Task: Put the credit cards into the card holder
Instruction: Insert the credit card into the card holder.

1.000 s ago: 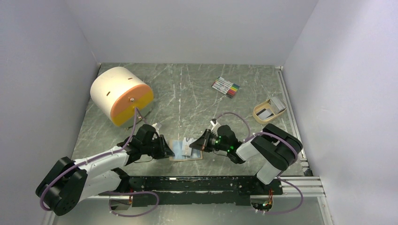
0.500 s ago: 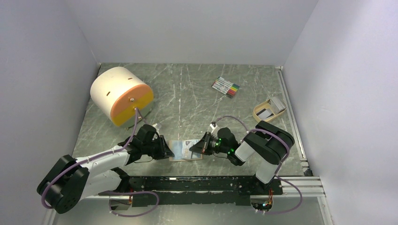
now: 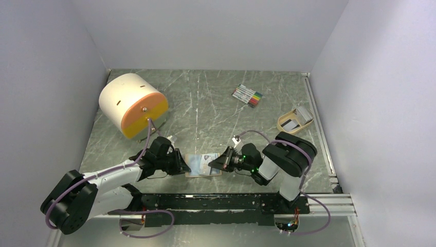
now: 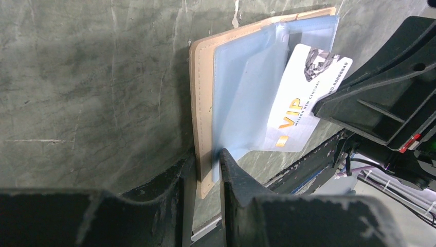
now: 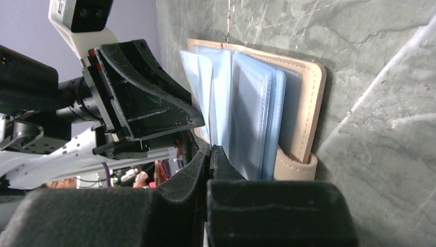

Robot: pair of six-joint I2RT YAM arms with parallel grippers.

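The tan card holder [image 3: 201, 167] lies open near the table's front edge, with its pale blue sleeves [image 4: 247, 92] fanned out. My left gripper [image 3: 181, 165] grips its left cover edge [image 4: 198, 103], the jaws [image 4: 205, 164] pinching cover and sleeve. My right gripper [image 3: 219, 162] is shut on a white VIP credit card [image 4: 298, 103], whose lower end sits partly inside a sleeve. In the right wrist view the jaws [image 5: 211, 152] are closed on the card's thin edge beside the holder [image 5: 303, 103]. More whitish-grey cards [image 3: 304, 113] rest in a tray.
A tan open-topped tray [image 3: 288, 125] stands at the right by the rail. A bundle of coloured markers [image 3: 247, 95] lies at the back. A white and orange cylinder [image 3: 132, 104] stands at the back left, behind my left arm.
My right arm has shifted left toward the holder, and the card has tilted down against the sleeves. The left gripper has kept its hold on the holder.
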